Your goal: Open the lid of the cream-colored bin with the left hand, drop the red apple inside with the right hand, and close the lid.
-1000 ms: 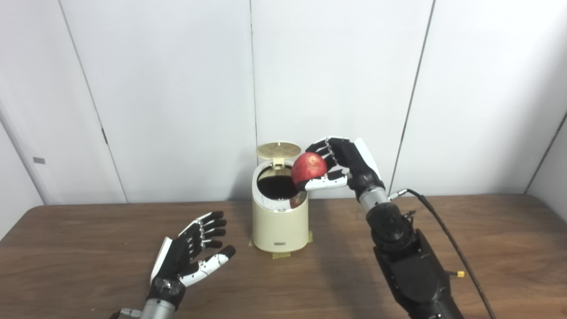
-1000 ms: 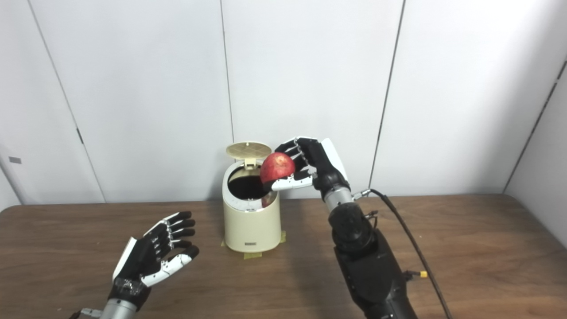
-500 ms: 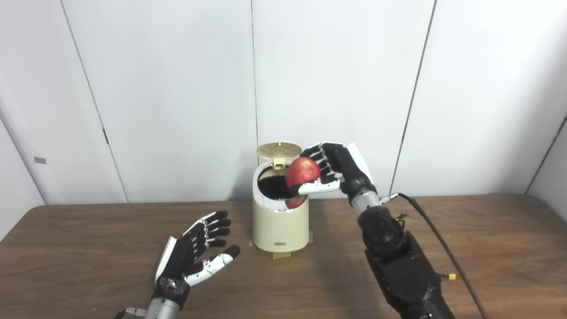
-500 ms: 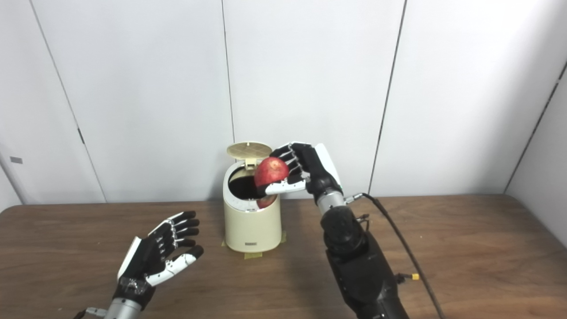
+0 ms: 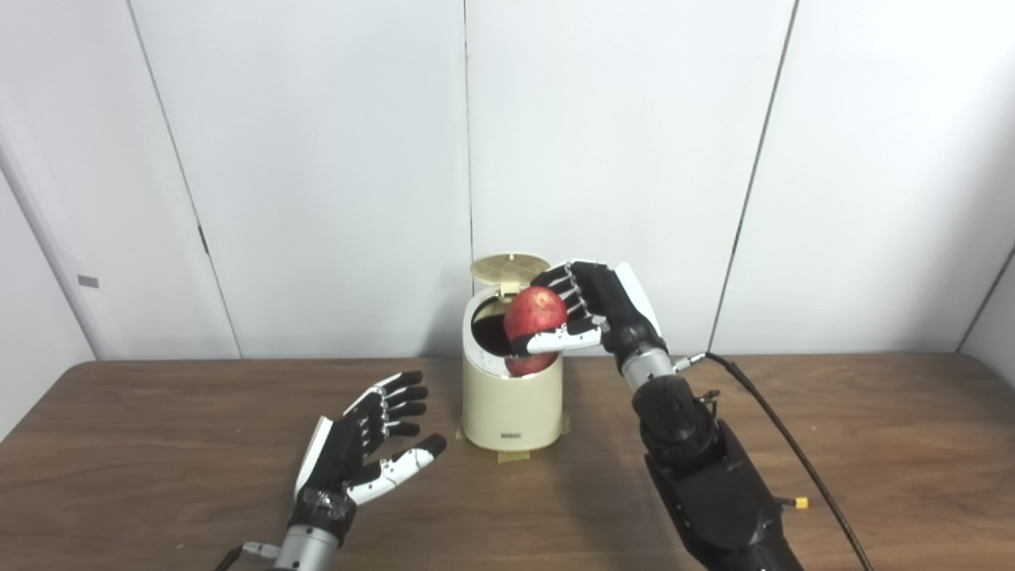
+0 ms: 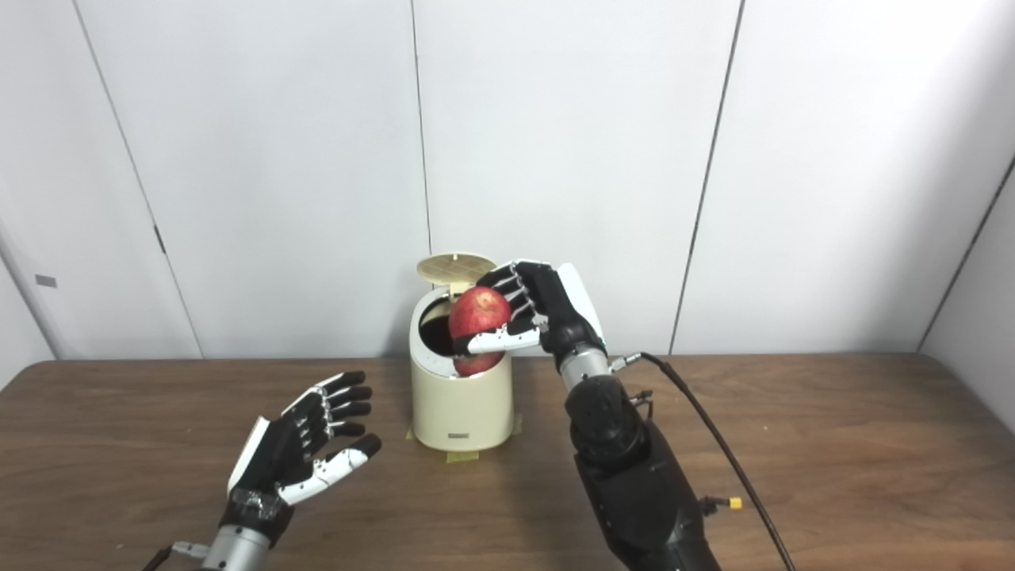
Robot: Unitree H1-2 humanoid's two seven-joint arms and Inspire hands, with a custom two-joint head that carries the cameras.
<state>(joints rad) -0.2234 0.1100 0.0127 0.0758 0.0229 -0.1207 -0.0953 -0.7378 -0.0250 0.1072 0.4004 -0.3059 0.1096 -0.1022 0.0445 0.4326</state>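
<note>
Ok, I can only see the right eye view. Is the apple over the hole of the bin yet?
Observer: In the left eye view, the apple is over the right part of the opening of the bin; some dark hole shows to its left.
Operator: Is the hand letting go?
Observer: No. The right hand has its fingers over the apple and its thumb under it.
Operator: And the lid?
Observer: The lid stands up behind the opening. The left hand is open over the table, apart from the bin.
</note>
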